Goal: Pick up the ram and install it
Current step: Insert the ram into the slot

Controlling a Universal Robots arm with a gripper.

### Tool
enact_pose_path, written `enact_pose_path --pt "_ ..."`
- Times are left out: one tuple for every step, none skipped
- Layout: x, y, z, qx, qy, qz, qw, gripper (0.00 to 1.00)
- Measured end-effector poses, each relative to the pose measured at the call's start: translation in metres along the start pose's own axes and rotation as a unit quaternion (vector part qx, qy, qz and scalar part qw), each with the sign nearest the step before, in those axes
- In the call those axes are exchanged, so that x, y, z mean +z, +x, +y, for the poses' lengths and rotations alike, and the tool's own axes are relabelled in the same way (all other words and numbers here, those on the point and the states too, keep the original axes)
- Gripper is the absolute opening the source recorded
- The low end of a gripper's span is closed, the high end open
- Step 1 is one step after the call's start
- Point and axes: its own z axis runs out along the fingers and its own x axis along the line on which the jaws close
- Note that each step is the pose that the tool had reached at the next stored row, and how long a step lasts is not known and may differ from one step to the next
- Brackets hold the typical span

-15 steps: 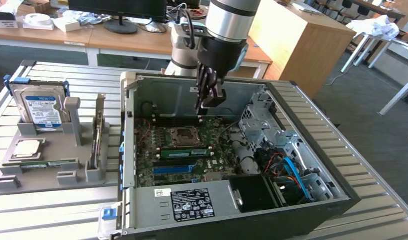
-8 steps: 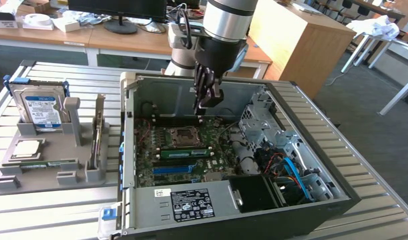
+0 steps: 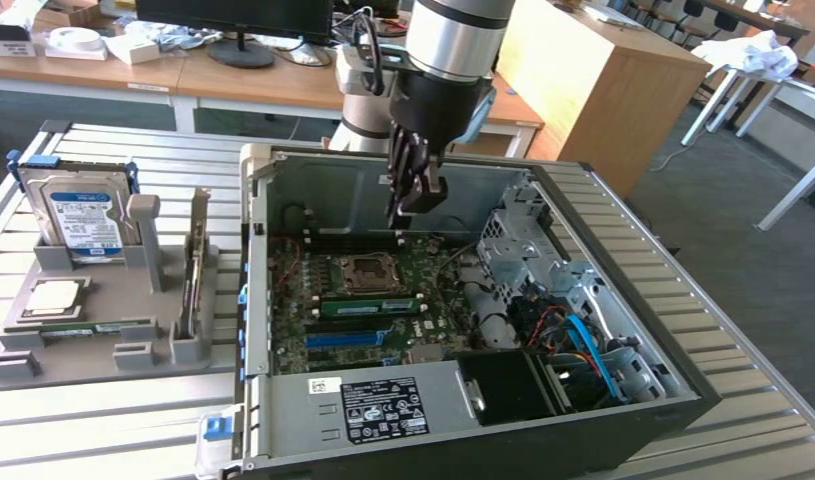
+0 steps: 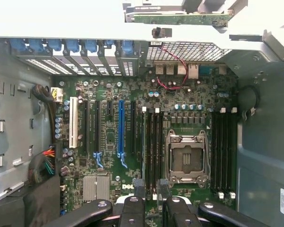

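1. The gripper [image 3: 410, 208] hangs inside the open computer case [image 3: 327, 175] over the motherboard [image 4: 189, 90], its fingers [image 4: 132, 208] apart and empty.
2. The ram [image 3: 80, 327] lies in the grey rack [image 3: 60, 365] by the desk's [image 3: 114, 420] edge on the exterior view's left, well apart from the gripper.

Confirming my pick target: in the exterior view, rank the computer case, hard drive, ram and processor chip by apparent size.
1. computer case
2. hard drive
3. ram and processor chip look close: the ram is longer but thinner, so unranked.
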Motion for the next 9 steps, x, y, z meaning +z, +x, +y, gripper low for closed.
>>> enact_pose_path --pt "-0.0003 0.0 0.0 0.0 0.0001 -0.0001 1.0 0.25" --pt "-0.0003 0.0 0.0 0.0 0.0001 -0.0001 1.0 0.25" --pt "-0.0003 0.0 0.0 0.0 0.0 -0.0001 1.0 0.25" --pt "-0.0003 0.0 0.0 0.0 0.0 -0.0001 1.0 0.25" --pt "-0.0003 0.0 0.0 0.0 0.0 -0.0001 1.0 0.25" --pt "-0.0003 0.0 -0.0002 0.0 0.0 -0.0001 1.0 0.25" --pt "-0.0004 0.0 -0.0005 0.0 0.0 0.0 1.0 0.25" --pt "-0.0004 0.0 -0.0009 0.0 0.0 0.0 1.0 0.25" --pt "-0.0004 0.0 -0.0013 0.0 0.0 0.0 1.0 0.25"
